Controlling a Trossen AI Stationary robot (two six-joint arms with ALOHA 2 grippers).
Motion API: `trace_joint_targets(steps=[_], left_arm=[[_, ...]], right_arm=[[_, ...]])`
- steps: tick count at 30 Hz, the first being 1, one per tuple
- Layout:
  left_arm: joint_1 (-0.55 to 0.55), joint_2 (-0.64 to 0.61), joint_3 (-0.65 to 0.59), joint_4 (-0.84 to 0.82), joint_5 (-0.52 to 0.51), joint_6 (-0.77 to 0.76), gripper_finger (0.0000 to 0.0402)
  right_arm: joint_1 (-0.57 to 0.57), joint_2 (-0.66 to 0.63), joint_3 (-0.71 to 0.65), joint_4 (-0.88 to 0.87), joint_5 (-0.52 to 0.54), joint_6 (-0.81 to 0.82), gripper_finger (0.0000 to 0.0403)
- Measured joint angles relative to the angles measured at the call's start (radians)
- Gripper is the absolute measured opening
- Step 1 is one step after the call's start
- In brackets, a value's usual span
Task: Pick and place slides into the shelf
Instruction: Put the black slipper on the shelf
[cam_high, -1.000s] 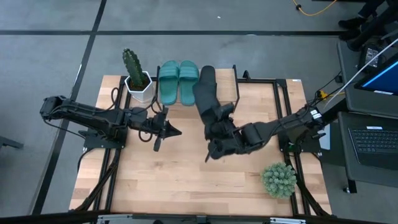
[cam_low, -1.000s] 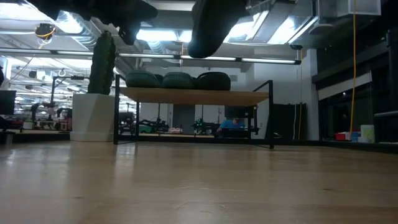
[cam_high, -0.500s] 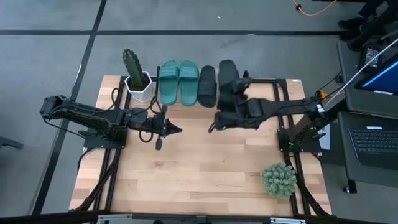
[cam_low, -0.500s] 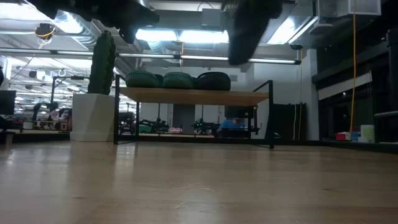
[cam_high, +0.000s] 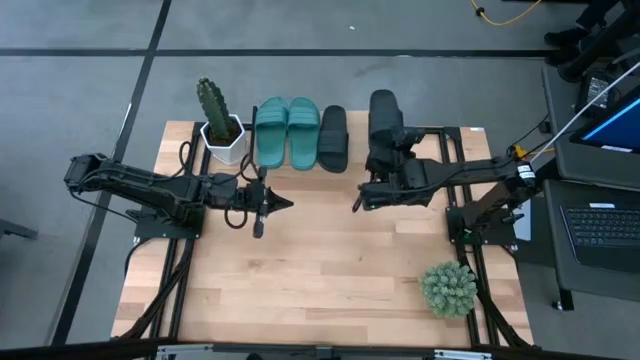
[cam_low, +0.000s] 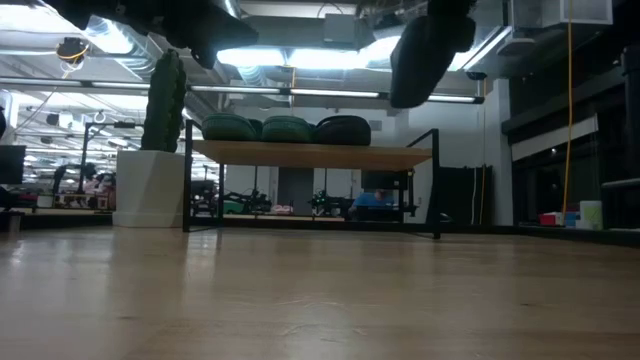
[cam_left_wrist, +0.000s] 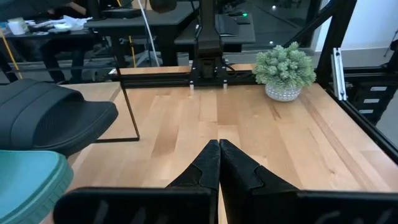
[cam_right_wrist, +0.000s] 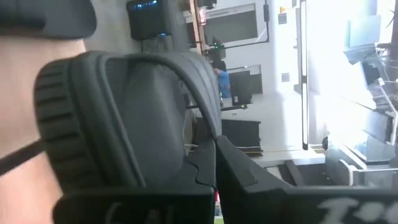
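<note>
Two teal slides (cam_high: 272, 130) (cam_high: 303, 128) and one black slide (cam_high: 333, 138) rest sole-down side by side on the shelf (cam_high: 357, 142) at the table's far edge. In the low view they sit on the shelf's plank (cam_low: 310, 155). My right gripper (cam_high: 383, 162) is shut on the second black slide (cam_high: 385, 122), in the air over the shelf's right end; this slide also shows in the low view (cam_low: 425, 55). My left gripper (cam_high: 287, 206) is shut and empty, just near of the shelf, and shows in its wrist view (cam_left_wrist: 219, 155). My right gripper pinches the black slide's ribbed strap at its edge (cam_right_wrist: 200, 127) between its two fingers. The fingers come from the table's right side. The slide is lifted clear, tilted, higher than the shelf's plank.
A cactus in a white pot (cam_high: 220, 125) stands left of the shelf. A small green bushy plant (cam_high: 448, 288) stands at the near right. The wooden tabletop (cam_high: 320, 270) lies between them.
My right gripper has carried the black slide from over the table's middle toward the far edge and to the right, to above the shelf's right end. The slide has turned about on the way and stays clear of everything.
</note>
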Motion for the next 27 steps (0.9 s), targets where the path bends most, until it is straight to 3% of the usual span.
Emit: trace_joint_targets(steps=[10, 21, 27], left_arm=[[0.0, 0.0, 0.0, 0.014, -0.007, 0.0, 0.0], [0.002, 0.0, 0.0, 0.026, -0.035, 0.0, 0.0], [0.004, 0.0, 0.0, 0.028, -0.035, -0.001, 0.0]], right_arm=[[-0.041, -0.106, -0.161, 0.01, 0.041, 0.121, 0.0], [-0.037, -0.173, -0.174, 0.084, 0.052, 0.112, 0.0], [-0.023, -0.165, -0.175, 0.265, 0.045, -0.134, 0.0]])
